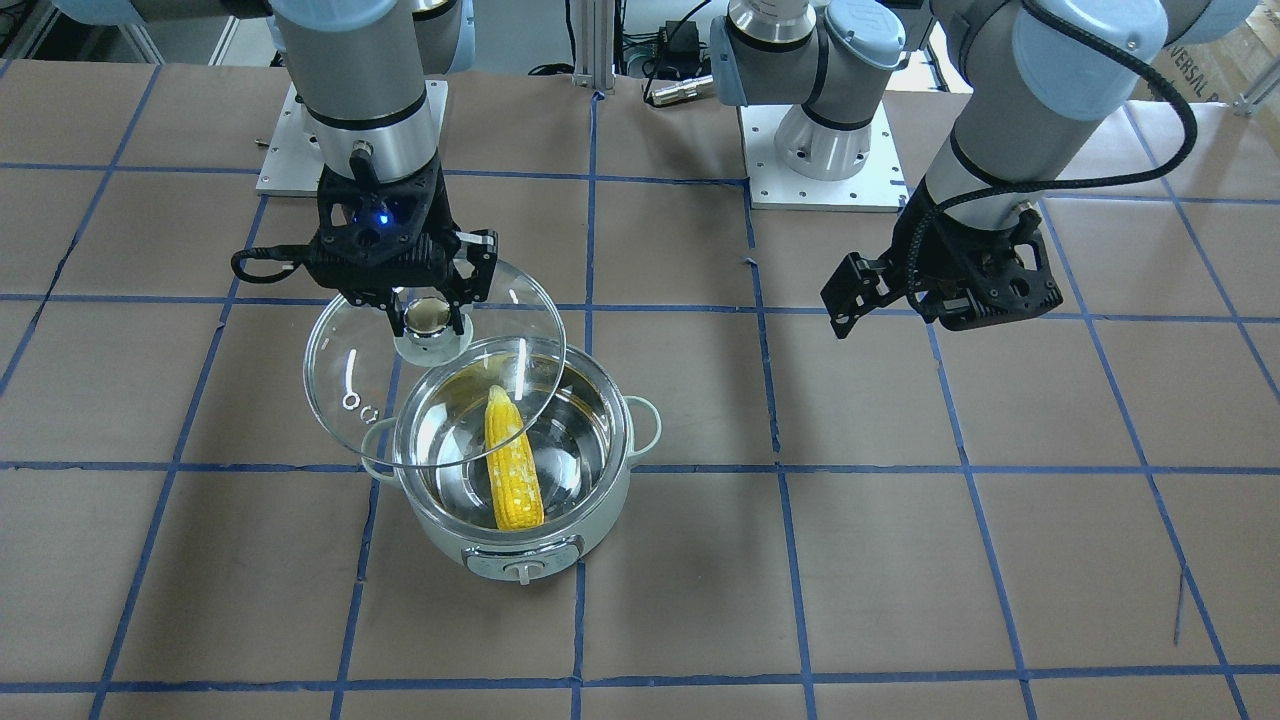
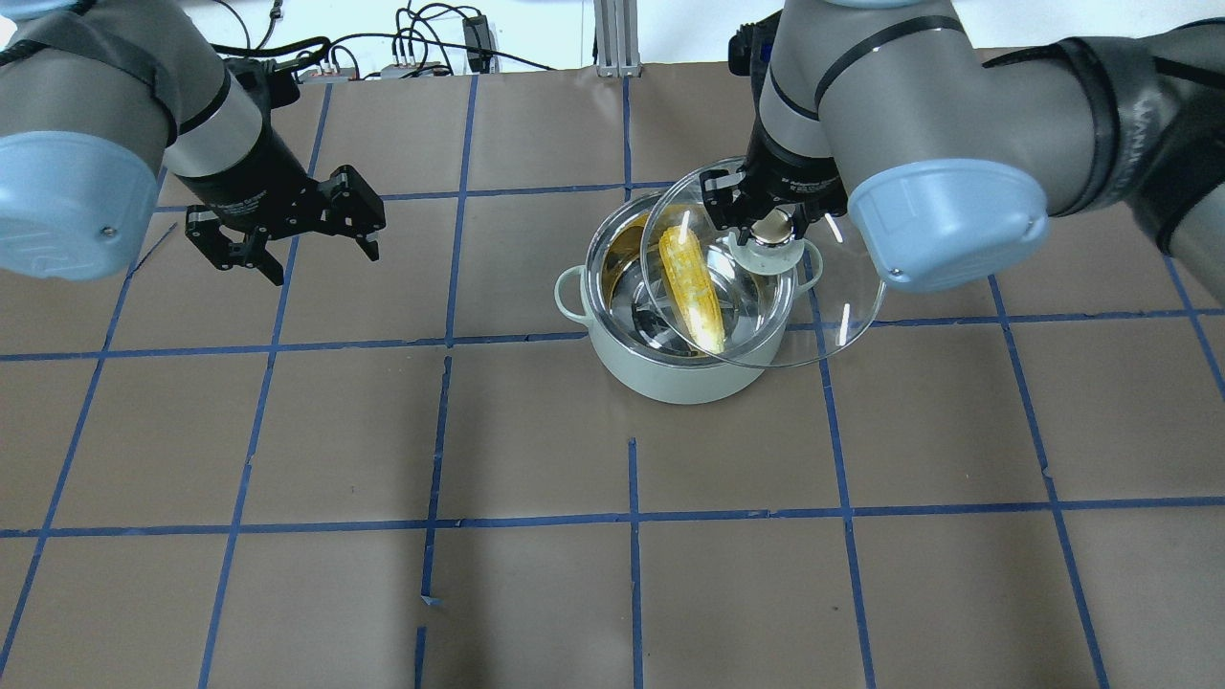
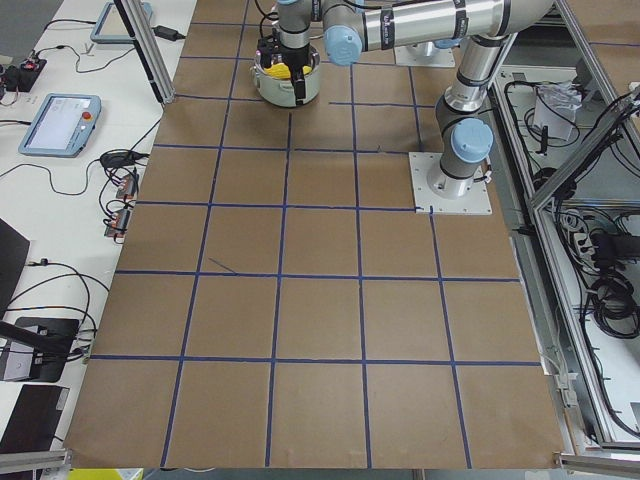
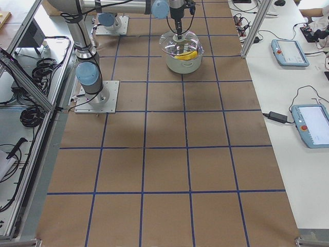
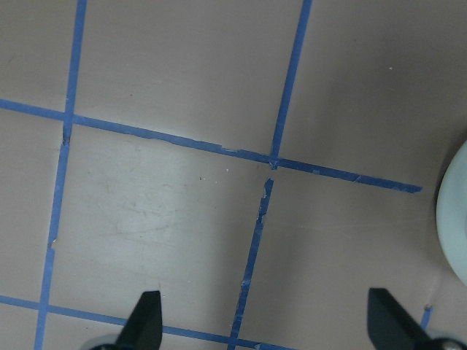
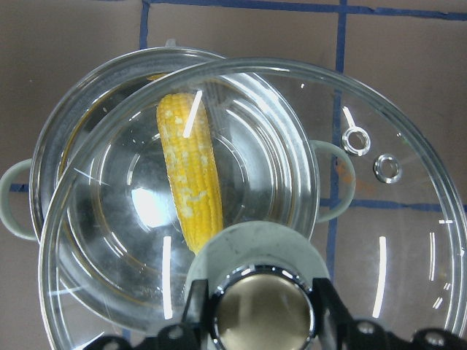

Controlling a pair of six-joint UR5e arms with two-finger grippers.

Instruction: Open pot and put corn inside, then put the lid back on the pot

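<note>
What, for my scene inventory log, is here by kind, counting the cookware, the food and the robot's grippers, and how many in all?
Pot: 1
Corn cob: 1
Lid: 1
Grippers: 2, the left gripper and the right gripper
Total: 5

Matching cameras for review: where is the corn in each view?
Front-facing: corn in the pot, lower centre-left.
Overhead: corn right of centre, seen through the lid.
Exterior left: corn near top, tiny.
Exterior right: corn near top.
Left wrist: absent.
Right wrist: corn centre-left.
Shared landmark: the pot.
</note>
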